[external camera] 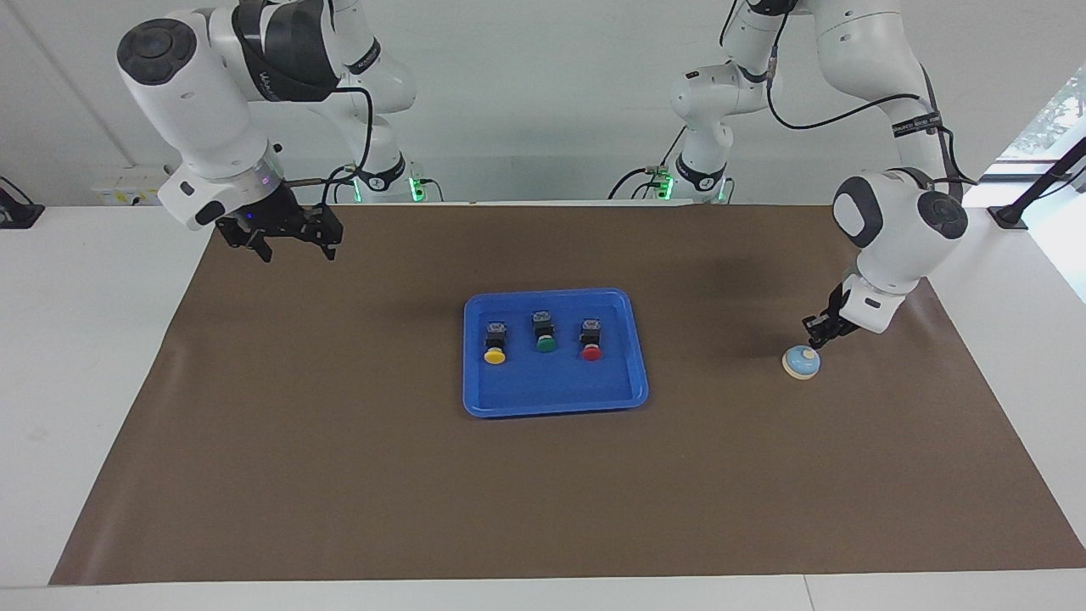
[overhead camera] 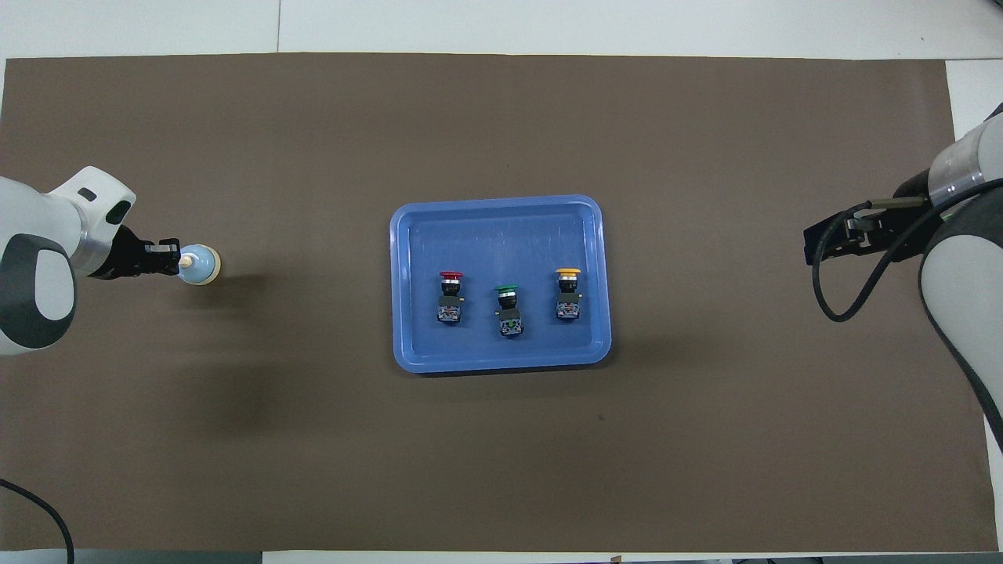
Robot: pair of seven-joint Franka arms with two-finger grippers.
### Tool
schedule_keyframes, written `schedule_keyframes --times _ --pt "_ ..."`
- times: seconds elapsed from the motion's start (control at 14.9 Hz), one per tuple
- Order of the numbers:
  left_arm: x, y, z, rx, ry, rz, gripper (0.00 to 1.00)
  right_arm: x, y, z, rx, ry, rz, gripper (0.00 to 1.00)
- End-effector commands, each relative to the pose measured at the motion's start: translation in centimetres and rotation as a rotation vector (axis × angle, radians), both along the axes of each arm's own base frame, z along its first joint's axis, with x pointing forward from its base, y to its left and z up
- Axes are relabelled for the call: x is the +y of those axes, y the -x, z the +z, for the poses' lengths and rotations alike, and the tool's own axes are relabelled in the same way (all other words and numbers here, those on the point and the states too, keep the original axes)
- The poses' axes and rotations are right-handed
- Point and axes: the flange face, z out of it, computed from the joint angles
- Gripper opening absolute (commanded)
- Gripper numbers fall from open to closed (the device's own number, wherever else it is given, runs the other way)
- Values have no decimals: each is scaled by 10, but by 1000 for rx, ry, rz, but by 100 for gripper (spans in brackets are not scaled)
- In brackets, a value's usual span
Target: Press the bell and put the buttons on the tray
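The blue tray lies mid-mat. In it the three buttons lie in a row on their sides, caps pointing away from the robots: yellow toward the right arm's end, green in the middle, red toward the left arm's end. The light-blue bell stands on the mat at the left arm's end. My left gripper is low, shut, with its tips at the bell's cream knob. My right gripper is open and empty, raised over the mat at the right arm's end.
A brown mat covers most of the white table. In the overhead view the tray, bell, left gripper and right gripper all show.
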Motion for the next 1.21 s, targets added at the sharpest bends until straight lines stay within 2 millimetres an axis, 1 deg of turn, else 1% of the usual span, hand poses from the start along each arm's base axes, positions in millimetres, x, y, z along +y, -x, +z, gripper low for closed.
schedule_keyframes --times 0.0,0.13,0.27,0.34,0.47,0.54,0.61,0.67,0.74,0.81,0.88,1.01,1.08,1.14 --pt "-7 4 -11 -22 -5 -20 0 -2 7 2 4 11 0 100" --pt "-8 9 -27 -28 -7 -22 0 -2 7 1 5 11 0 100" --pt "-7 11 -30 -25 -7 -23 0 -2 7 1 5 11 0 100" --pt "-4 10 -28 -24 -6 -22 0 -2 7 2 4 11 0 100" --pt "-2 2 -18 -11 -4 -19 0 -2 7 2 4 11 0 100" --pt "-3 -3 -9 22 0 -21 0 -2 7 1 5 11 0 100" --pt "-2 -9 10 46 4 -24 1 -2 7 2 4 11 0 100" --pt "-2 -15 31 69 7 -26 20 -2 7 2 4 11 0 100" --pt "-5 -17 51 87 9 -31 41 -2 7 2 4 11 0 100" --pt "-6 -17 66 97 9 -28 72 -2 7 2 4 11 0 100" --pt "-8 -17 72 86 8 -29 100 -2 7 2 4 11 0 100" --pt "-10 -11 91 74 6 -30 100 -2 7 1 5 11 0 100" --pt "-12 -2 112 64 4 -33 100 -2 7 2 4 11 0 100" --pt "-14 5 125 62 3 -37 100 -2 7 2 4 11 0 100"
